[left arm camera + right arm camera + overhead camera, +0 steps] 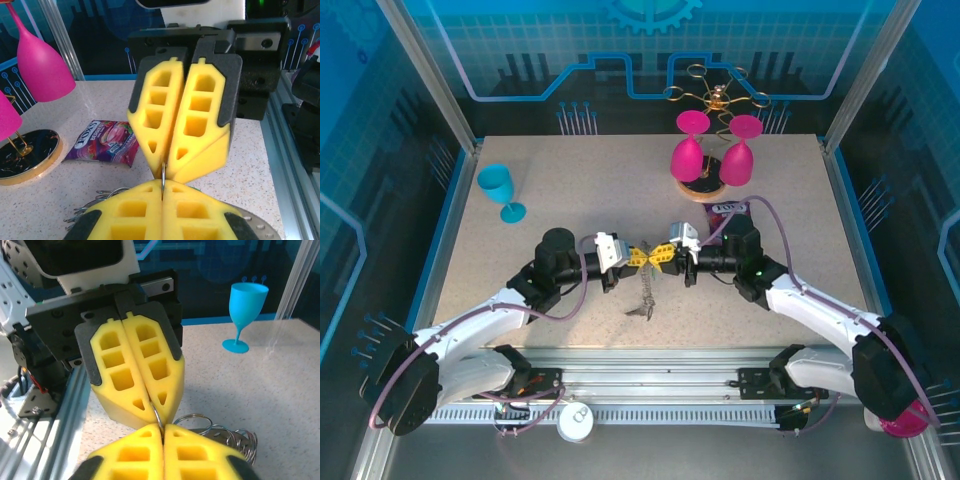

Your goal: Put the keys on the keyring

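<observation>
— Where was the dark flat keyring (644,292) with silvery links?
— Under the jaws, in the middle of the speckled bench (570,180). Left jaws and right jaws both pinched the same thin wire loop (163,175).

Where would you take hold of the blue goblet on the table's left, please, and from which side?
Probably by its thin stem, between bowl and foot, coming in level from the near side: the blue goblet stands upright, apart from everything else, and its bowl flares wide.
</observation>
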